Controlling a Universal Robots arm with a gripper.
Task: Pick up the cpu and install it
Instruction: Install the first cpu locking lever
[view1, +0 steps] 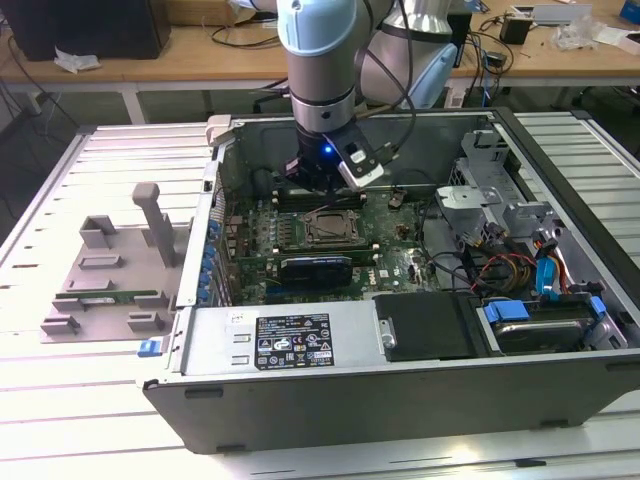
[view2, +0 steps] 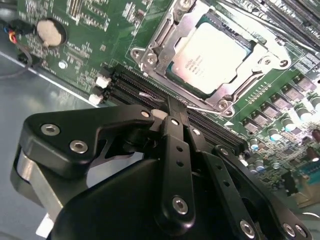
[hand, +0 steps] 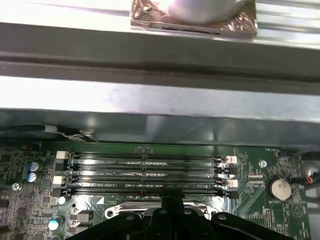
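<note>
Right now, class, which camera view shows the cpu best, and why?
The second wrist view: the cpu lies face up in its socket frame, silver top plain to see. In the exterior view it is a small dark square below the gripper. The first wrist view catches the frame's edge.

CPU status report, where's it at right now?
Claw over the memory slots, fingers together, holding nothing. CPU seated in socket frame, frame down over its edges. Nothing in the way.

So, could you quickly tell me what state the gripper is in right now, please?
Gripper: shut with nothing between its fingers, hovering beside the socket frame, where the cpu already sits.
</note>
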